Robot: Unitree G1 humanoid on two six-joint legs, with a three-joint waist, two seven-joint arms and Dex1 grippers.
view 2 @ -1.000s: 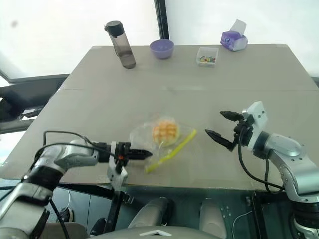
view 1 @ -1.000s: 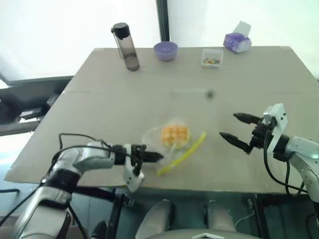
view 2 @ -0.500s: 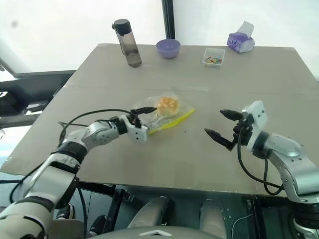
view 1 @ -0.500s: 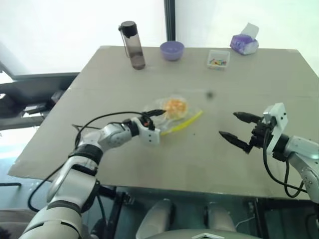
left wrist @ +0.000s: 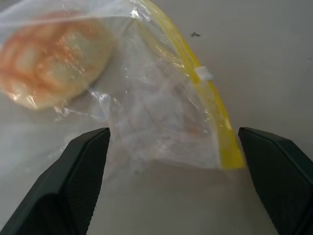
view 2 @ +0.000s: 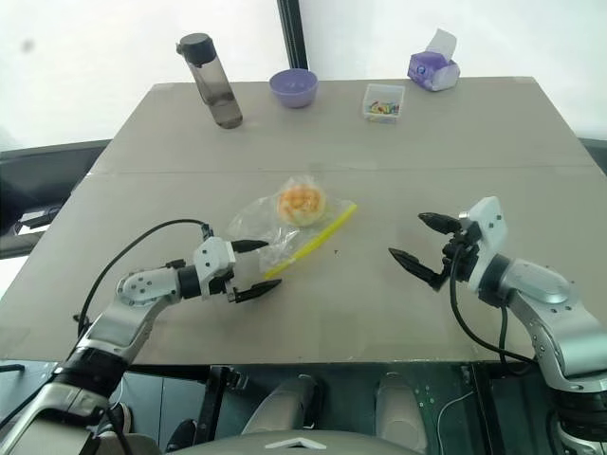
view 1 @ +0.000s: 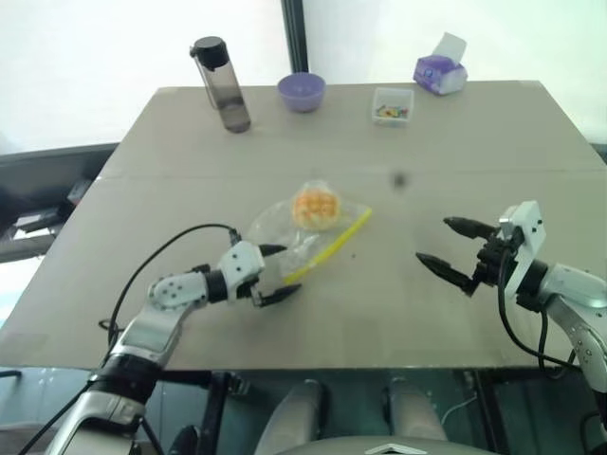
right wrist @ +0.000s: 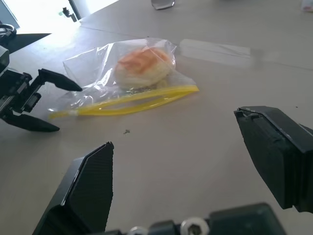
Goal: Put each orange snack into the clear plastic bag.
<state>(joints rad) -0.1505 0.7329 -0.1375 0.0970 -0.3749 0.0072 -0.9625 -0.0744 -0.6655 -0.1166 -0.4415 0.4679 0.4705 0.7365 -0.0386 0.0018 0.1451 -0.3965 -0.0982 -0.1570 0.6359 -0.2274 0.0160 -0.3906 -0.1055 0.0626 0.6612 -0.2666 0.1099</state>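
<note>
Table w/ grey-beige top carries everything here. Going left to right: left gripper sits low over the near part of the table, fingers spread wide and gripping nothing — one black tip lies right by the near-left corner of the clear plastic bag, the other just off the end of the bag's yellow strip. In the left wrist view the bag's crinkled near edge lies between the two fingers, not pinched.

Bag lies flat near the table's middle, yellow strip running diagonally along its right-hand edge. Orange snack is inside the bag, at its far end; in the right wrist view the plastic wraps over it.

Along the far edge, left to right: dark bottle w/ black cap standing upright, purple bowl, small clear box of colourful bits, purple tissue pack. A small dark spot btwn box and bag in the left eye view is a smudge on the lens.

Right gripper hovers over the table's right side, well apart from the bag, fingers wide open & empty, pointing toward the bag.
</note>
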